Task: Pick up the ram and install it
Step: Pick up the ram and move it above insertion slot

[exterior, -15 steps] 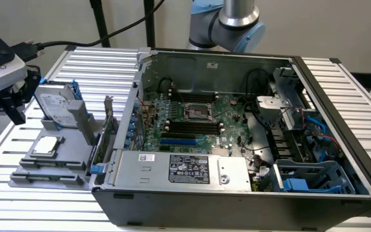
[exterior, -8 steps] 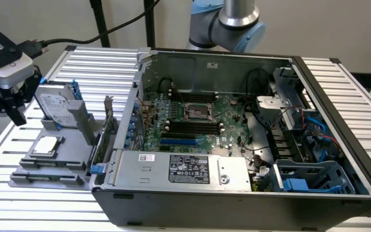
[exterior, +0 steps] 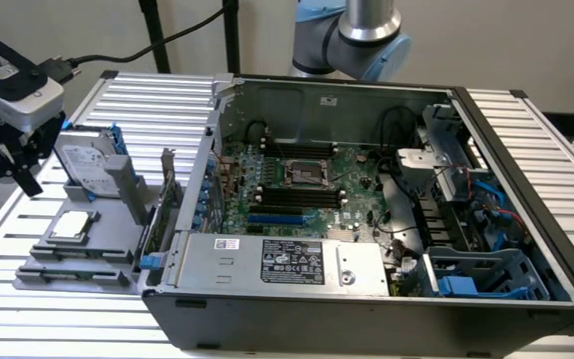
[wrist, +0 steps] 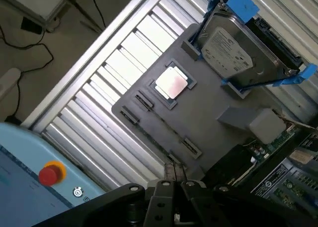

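A: Nearest us, at the exterior view's left, the grey fixture (exterior: 93,206) sits on the slatted table (exterior: 28,329). In the slot along its right edge we make out a thin greenish strip standing on edge. We take it for the ram (exterior: 75,275), and nothing touches it.

B: Agreed. To the left of it lies a square processor (exterior: 72,225), and farther back a hard drive (exterior: 86,163) leans in its blue bracket.

A: The gripper (exterior: 8,176) hangs left of that drive, above the table and well apart from the ram. We judge the pick-up step is in hand, with the grasp not made.

B: Is it released or clenched?

A: Clenched.

B: In our judgement, the pick calls for squaring up along that narrow top edge, between the fixture's clips, with little room for error.

A: To the right, in the open computer case (exterior: 526,149), the black memory slots (exterior: 297,196) lie near the socket. We cannot tell whether their latches stand open.

B: And the ram's chips are too fine to make out.
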Controlling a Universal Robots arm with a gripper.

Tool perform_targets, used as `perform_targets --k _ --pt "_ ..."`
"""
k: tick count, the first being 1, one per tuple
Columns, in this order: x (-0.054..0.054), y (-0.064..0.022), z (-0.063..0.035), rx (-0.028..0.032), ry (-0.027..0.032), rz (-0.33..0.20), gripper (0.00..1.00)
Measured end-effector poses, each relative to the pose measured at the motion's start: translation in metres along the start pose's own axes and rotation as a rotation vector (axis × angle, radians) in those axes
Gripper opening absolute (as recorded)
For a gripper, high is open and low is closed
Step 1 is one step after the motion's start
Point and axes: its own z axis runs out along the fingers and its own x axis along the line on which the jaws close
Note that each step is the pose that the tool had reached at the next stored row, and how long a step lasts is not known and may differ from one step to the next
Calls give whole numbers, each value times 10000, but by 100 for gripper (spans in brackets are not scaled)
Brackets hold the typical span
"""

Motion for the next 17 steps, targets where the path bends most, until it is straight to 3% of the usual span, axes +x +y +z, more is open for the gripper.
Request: perform_targets --k 17 --pt "-1 -1 66 33 38 -3101 11"
